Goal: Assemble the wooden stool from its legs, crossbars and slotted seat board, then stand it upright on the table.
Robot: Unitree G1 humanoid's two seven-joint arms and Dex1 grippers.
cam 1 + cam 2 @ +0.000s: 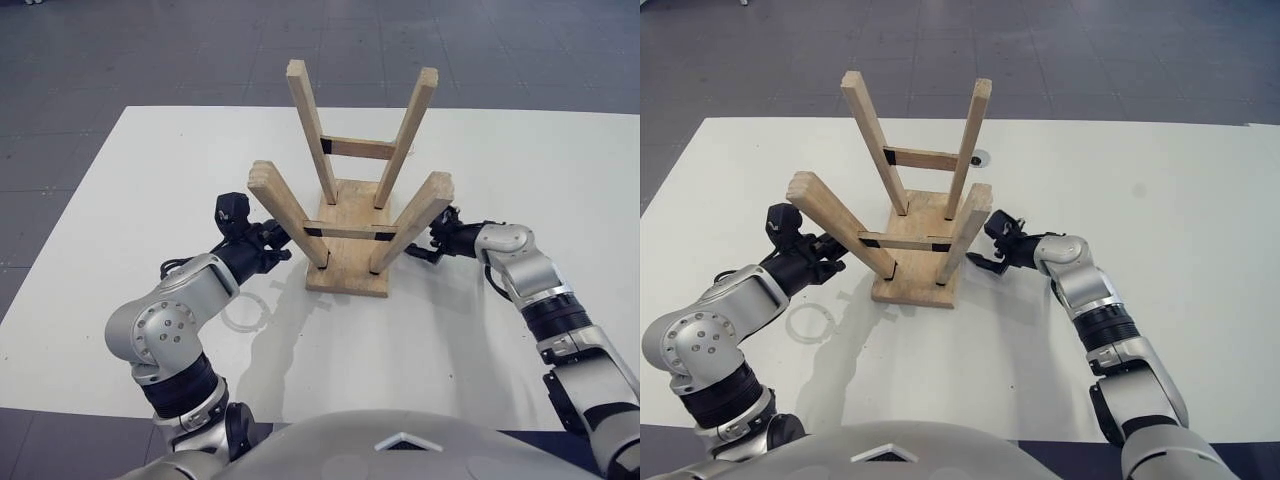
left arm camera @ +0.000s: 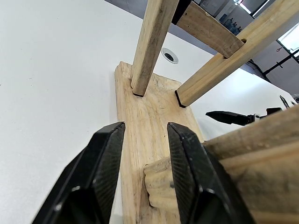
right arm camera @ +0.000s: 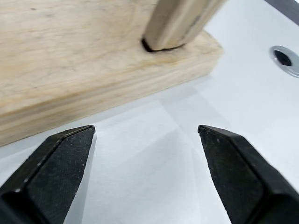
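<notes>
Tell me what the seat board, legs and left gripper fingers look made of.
Seat board: pale bare-looking wood, visible grain. Legs: same light wood, matte, unpainted. Left gripper fingers: matte black, likely plastic or rubber; can't tell which.

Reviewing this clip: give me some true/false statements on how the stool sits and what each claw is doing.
1. The stool stands upright on its legs. False: it is upside down, with the seat board flat on the table and the legs pointing up.
2. Four legs rise from the seat board. True.
3. Two crossbars each join a pair of legs. True.
4. The right claw is shut on a leg. False: it is open and holds nothing, low beside the seat board's edge.
5. The left claw is partly shut. True.
</notes>
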